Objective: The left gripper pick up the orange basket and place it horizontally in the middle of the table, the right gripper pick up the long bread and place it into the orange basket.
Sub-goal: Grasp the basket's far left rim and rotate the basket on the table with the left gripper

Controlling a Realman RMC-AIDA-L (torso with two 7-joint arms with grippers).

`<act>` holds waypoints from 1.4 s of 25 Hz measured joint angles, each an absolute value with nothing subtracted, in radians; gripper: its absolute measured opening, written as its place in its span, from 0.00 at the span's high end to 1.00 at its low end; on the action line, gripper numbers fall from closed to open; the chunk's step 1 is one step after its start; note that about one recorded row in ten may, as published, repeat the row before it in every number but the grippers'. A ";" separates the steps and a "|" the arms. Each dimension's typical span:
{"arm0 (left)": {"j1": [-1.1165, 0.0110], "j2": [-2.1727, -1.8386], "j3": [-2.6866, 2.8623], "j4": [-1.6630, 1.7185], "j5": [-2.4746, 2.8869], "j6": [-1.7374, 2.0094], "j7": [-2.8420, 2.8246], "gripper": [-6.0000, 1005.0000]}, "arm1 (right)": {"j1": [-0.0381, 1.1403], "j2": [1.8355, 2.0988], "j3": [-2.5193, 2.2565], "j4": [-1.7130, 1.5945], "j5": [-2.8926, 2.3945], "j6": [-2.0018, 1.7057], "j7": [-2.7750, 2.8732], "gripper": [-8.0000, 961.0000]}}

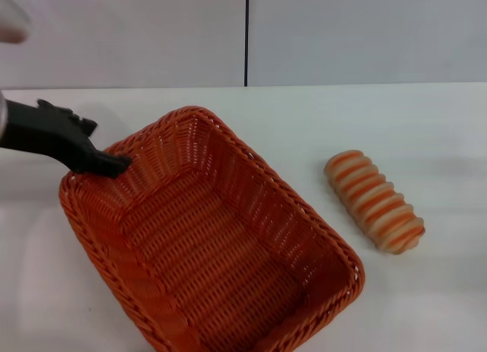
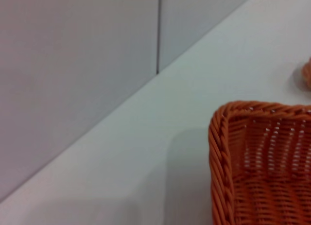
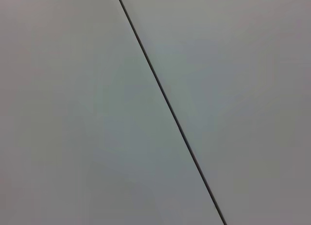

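The orange basket [image 1: 205, 245] lies empty and diagonal across the white table [image 1: 426, 124], its long axis running from far left to near right. My left gripper [image 1: 116, 165] comes in from the left, and its black tip hovers above the basket's far-left rim. The left wrist view shows a corner of the basket's braided rim [image 2: 218, 152] from close by. To the right of the basket, clear of it, the long bread [image 1: 375, 201] lies on the table, cream with orange-brown stripes. The right gripper is out of view; its wrist view shows only wall.
A grey wall [image 1: 342, 33] with a dark vertical seam [image 1: 246, 36] closes off the table's far edge. White tabletop shows behind the basket and around the bread. A sliver of the bread [image 2: 307, 72] shows at the edge of the left wrist view.
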State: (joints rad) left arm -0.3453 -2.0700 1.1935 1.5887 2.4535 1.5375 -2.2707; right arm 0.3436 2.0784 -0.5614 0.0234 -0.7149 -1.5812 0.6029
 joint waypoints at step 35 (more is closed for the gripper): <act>-0.355 -2.071 1.362 1.461 2.482 1.353 -2.268 0.53 | 0.335 2.082 -0.563 0.041 -0.718 -1.549 0.603 0.32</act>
